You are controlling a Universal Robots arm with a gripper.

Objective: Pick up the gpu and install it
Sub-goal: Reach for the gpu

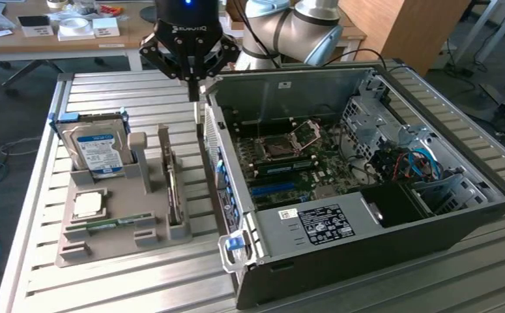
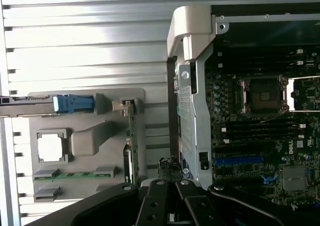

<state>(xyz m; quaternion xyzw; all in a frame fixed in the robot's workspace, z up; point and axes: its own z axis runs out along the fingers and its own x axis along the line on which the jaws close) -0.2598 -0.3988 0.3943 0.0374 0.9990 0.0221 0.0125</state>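
Observation:
The gpu stands on edge in a slot of the grey holder tray, between two grey posts, on the side nearest the computer case. In the wrist view the gpu is a thin tan-green strip with a silvery bracket at one end. My gripper hangs shut and empty above the table, beside the gpu and next to the near wall of the open case. Its black fingers meet over the gap between tray and case.
The tray also holds a silver hard drive with a blue label, a processor chip and a green memory stick. Inside the case lie the motherboard with blue slots, cables and a drive cage. The table is ribbed metal.

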